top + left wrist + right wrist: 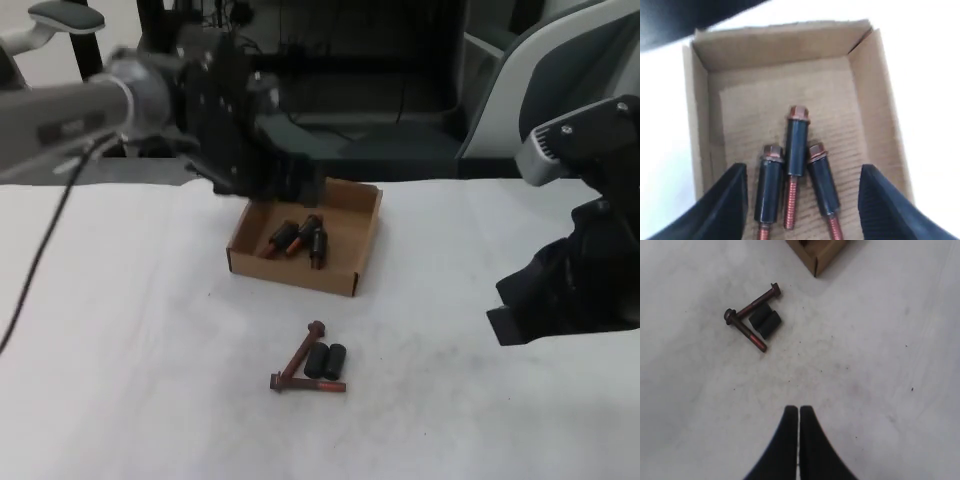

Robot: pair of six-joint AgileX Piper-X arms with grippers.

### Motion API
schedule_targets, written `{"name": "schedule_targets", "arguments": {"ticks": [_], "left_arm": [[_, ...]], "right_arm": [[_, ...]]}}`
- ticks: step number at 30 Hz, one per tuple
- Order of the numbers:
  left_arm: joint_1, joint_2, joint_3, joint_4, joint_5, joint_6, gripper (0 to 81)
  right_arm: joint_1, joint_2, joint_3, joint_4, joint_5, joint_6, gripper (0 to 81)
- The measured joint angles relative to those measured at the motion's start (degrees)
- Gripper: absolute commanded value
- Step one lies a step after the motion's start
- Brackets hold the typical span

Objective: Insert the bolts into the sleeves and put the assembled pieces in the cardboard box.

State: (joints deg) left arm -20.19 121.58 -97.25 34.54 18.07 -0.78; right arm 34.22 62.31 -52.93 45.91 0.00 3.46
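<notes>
The cardboard box (355, 250) sits mid-bench and holds three assembled pieces (298, 238), copper bolts inside black sleeves (796, 145). My left gripper (802, 200) hovers open just above the box (770, 50), its fingers (725, 205) spread around the three pieces and holding nothing. Nearer the front lie two loose copper bolts (300, 360) and two black sleeves (326, 361) in a small cluster on the white cloth. My right gripper (798, 415) is shut and empty, hanging over bare cloth well away from the loose bolts (747, 315) and sleeves (765, 322).
The right arm (580, 280) stands at the bench's right side. A white cloth (150, 380) covers the bench. A cable (40, 260) runs down from the left arm. Dark equipment and chairs stand behind the bench's far edge.
</notes>
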Motion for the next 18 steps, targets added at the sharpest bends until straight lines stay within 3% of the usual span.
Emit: {"name": "schedule_targets", "arguments": {"ticks": [8,18], "left_arm": [[-1.2,-11.3,4.2,11.4,0.3,8.3,50.4],[-3.0,-38.9,36.6,4.1,1.3,2.8,50.3]], "right_arm": [[0.0,-5.6,0.0,0.0,1.8,2.3,1.1],[0.0,-11.6,0.3,0.0,1.8,3.0,1.1]]}}
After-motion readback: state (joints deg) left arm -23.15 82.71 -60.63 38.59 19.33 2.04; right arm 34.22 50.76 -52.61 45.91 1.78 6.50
